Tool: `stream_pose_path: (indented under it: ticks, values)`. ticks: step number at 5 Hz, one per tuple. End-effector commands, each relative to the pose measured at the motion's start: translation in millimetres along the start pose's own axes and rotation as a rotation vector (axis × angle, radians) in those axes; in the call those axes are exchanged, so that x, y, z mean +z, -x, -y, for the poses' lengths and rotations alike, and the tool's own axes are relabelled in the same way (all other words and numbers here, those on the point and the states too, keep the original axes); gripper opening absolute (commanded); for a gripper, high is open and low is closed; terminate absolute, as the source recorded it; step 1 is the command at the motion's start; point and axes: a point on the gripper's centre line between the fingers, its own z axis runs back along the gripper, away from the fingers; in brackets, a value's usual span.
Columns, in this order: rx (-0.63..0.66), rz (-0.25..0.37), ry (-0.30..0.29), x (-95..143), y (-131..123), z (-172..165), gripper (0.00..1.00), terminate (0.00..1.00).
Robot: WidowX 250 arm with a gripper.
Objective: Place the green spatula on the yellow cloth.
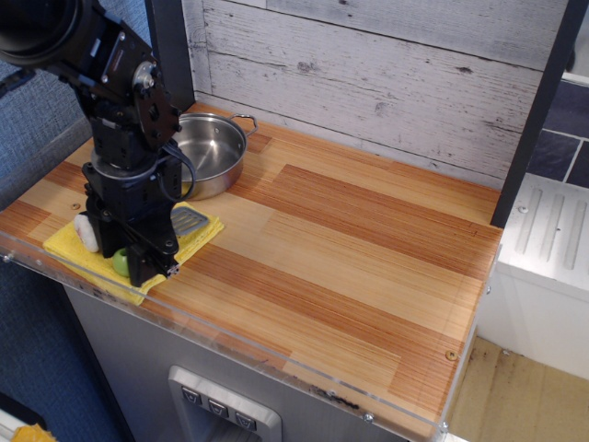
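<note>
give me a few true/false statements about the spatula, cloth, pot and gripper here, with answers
1. The yellow cloth lies at the front left corner of the wooden counter. True.
2. The green spatula lies inside the steel pot. False: its grey blade is over the cloth, in front of the pot.
3. The pot holds a pile of food. False: it looks empty.
4. The gripper is low over the cloth, with the spatula's green handle showing at it. True.
5. The cloth is draped over the pot's rim. False: it lies flat on the counter beside the pot.
</note>
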Motion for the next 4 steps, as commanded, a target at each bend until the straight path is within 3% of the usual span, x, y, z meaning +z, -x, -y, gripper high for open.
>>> stream_pose_path:
  ticks: [1,2,4]
  values:
    - [0.007,0.015,-0.008,12,-3,-1,1.00,0.00]
    - [-0.012,0.051,-0.021,23,-8,-3,1.00,0.00]
    - [-0.057,0.200,-0.064,65,-29,-8,1.00,0.00]
